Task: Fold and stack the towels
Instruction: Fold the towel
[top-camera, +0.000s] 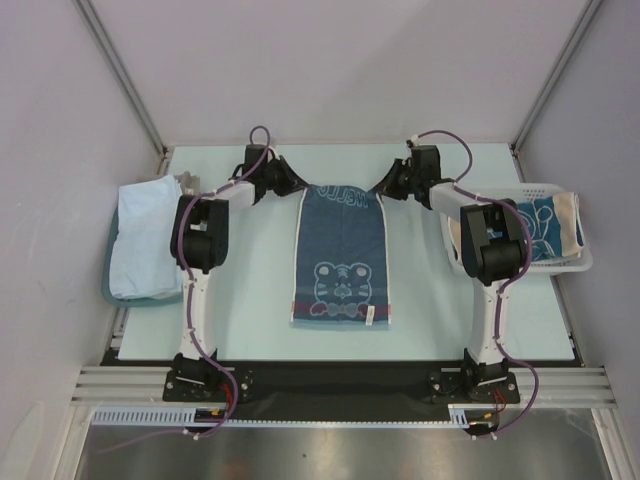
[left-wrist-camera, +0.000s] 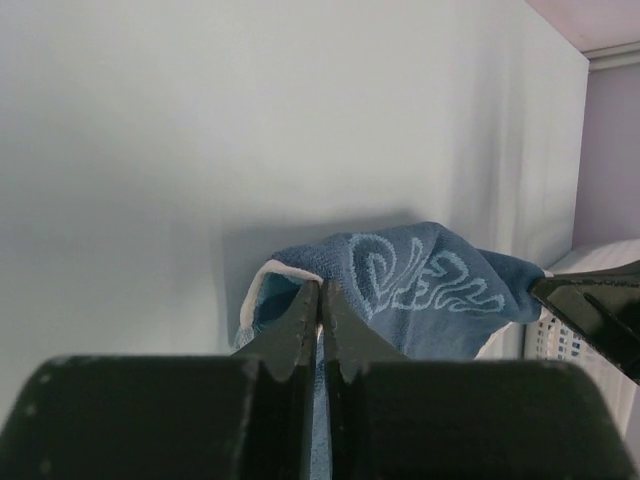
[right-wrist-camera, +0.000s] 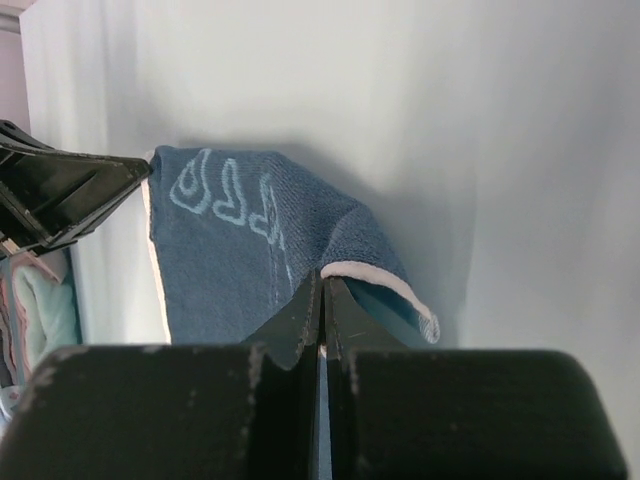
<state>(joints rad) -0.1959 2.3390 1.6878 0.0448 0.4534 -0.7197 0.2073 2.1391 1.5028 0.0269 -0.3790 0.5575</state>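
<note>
Lilac walls (top-camera: 300, 60) surround one mint-green table (top-camera: 440, 310). At least three towels show: one dark teal towel (top-camera: 342, 265) flat at centre, one light blue towel (top-camera: 145, 240) on the teal tray (top-camera: 108, 290) at left, and one patterned towel (top-camera: 548, 222) in the white basket (top-camera: 580, 262) at right. The left gripper (top-camera: 299, 187) and right gripper (top-camera: 384, 190) each pinch a far corner of the dark teal towel, jaws closed.

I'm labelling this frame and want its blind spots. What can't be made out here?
- Top view: the right arm covers much of the white mesh basket, hiding most contents.
- Top view: the light blue towel hides most of the teal tray.
- Top view: the tag on the spread dark teal towel is too small to read.
</note>
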